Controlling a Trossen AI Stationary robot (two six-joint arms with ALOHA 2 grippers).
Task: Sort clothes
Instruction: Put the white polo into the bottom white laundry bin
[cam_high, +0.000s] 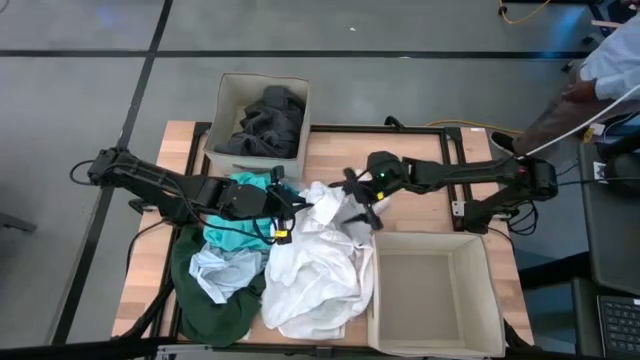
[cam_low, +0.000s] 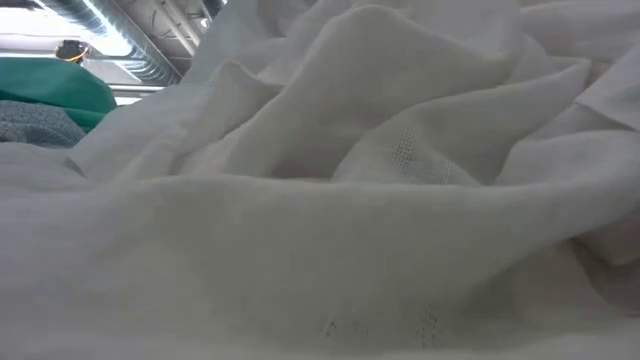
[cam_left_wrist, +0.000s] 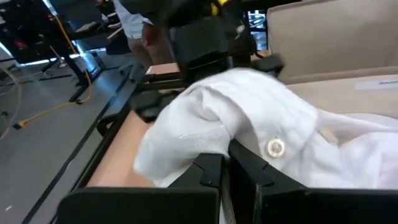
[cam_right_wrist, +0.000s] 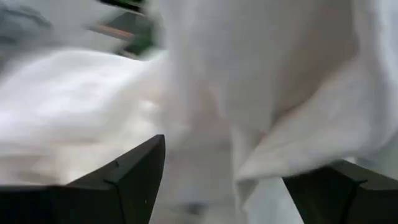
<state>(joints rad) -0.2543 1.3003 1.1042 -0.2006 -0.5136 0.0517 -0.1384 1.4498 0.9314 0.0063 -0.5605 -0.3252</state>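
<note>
White shirt (cam_high: 315, 275) lies heaped at the middle of the desk (cam_high: 180, 140), its upper fold lifted toward the centre, the rest spilling down toward the near edge beside the empty beige box (cam_high: 432, 292). Left pincer (cam_left_wrist: 227, 165) is clamped shut on a fold of this white shirt; the left wrist view shows the cloth bunched between the two dark fingers, a small button just beside them. Right pincer (cam_right_wrist: 224, 180) hangs over the same shirt's upper edge with fingers spread wide, white cloth draped between them but nothing gripped. Other clothes: teal garment (cam_high: 235, 215) under the left arm, pale blue piece (cam_high: 220, 270) on a dark green one (cam_high: 215, 310) at the near left, dark grey items (cam_high: 265, 125) already in the far box (cam_high: 225, 95). Low view is mostly filled with white fabric, with only some green and grey cloth and the ceiling visible at the upper left. Handling judgement: the shirt is light, limp and thin, will sag and trail when lifted, and may drag neighbours along. Best hold looks like a thick gathered fold or the buttoned placket, not a single loose layer, which would likely slip out.
</note>
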